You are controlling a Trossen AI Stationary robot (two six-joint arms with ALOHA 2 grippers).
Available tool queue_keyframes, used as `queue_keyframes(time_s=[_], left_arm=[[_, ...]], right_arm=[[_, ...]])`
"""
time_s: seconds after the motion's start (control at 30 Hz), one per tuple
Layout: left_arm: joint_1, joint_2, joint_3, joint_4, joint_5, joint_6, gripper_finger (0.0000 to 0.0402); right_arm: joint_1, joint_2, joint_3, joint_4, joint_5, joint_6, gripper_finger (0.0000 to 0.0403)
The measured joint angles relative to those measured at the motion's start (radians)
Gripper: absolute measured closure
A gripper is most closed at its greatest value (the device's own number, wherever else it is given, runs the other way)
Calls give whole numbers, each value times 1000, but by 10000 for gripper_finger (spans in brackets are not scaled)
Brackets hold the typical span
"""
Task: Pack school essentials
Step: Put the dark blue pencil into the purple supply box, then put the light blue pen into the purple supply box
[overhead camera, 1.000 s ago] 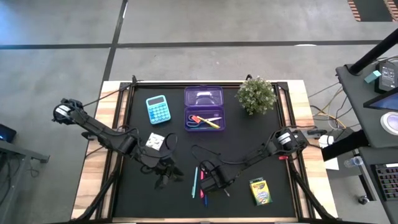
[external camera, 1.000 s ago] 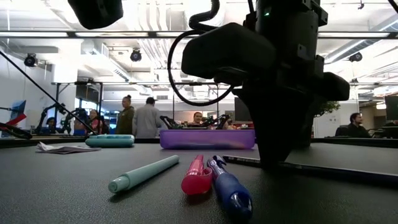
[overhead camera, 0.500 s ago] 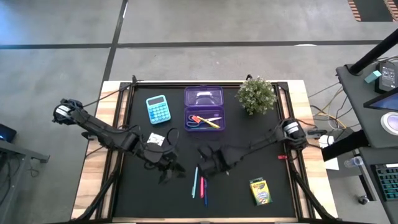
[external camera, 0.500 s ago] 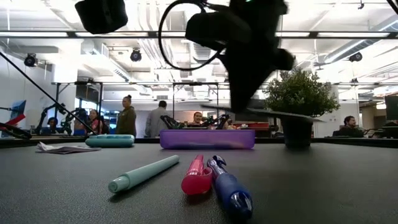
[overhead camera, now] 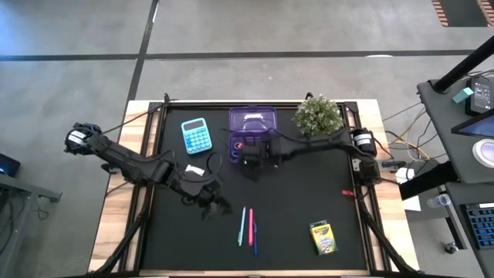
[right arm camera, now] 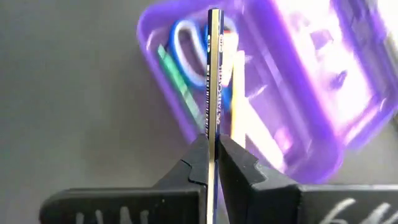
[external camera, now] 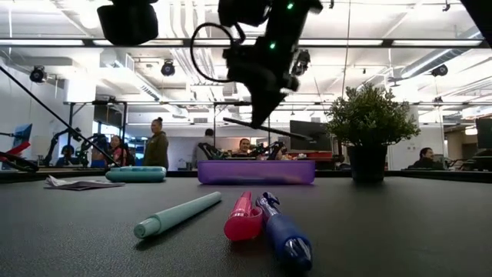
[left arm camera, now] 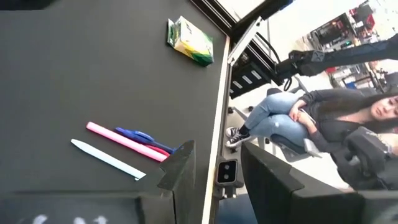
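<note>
Your right gripper (right arm camera: 211,155) pinches a dark pencil (right arm camera: 214,74) over the purple case (right arm camera: 311,74) — release crooked and it could bridge the rim. Left gripper (left arm camera: 217,180), half-open, holds nothing.

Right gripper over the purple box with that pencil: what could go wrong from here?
1. The right gripper pinches the pencil near its middle, but it could pivot or slip before release.
2. The pencil hangs high above the purple box; dropped from there it may bounce out or land across the rim.
3. Scissors already lie inside and could keep it from settling flat.
</note>
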Motion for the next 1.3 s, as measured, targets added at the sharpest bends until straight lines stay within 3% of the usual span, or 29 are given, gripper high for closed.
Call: queue_keyframes(time_s=[0.33,0.83,1.3], left_arm=[[45,-2,0,-3,-4,2,290],[72,-2,0,-3,-15,6,290],[73,-3,-2,-13,-14,27,290]], right_arm=[[-84,68,0,97,-4,-269,390],[-95,133,1,110,-4,-282,388],[-95,120,1,59,-15,-145,270]])
